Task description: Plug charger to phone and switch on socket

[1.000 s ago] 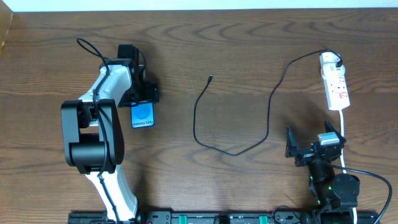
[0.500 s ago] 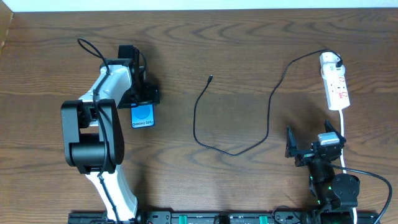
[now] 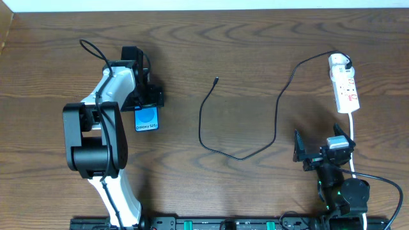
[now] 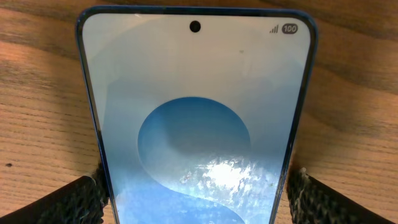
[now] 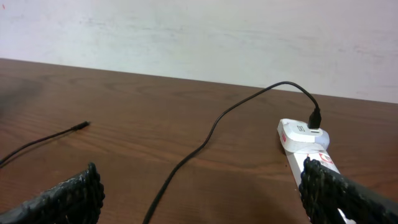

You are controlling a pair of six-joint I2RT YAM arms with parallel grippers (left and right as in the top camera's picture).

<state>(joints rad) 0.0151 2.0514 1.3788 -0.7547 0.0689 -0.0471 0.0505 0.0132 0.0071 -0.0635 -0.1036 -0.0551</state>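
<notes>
Blue-screened, blue-edged smartphone (image 3: 147,119) reads "Galaxy" and "100", long axis running away from the robot. Left jaws spread astride it; right jaws spread, empty.

The desk (image 3: 243,38) is brown woodgrain. On the desk, the phone (image 3: 147,119) has a pale blue screen with a darker circle, the charger (image 3: 200,128) is black, and the socket (image 3: 345,86) is white with red marks.

Phone (image 3: 146,119) lies left, socket (image 3: 344,85) far right, charger (image 3: 239,158) between.
</notes>
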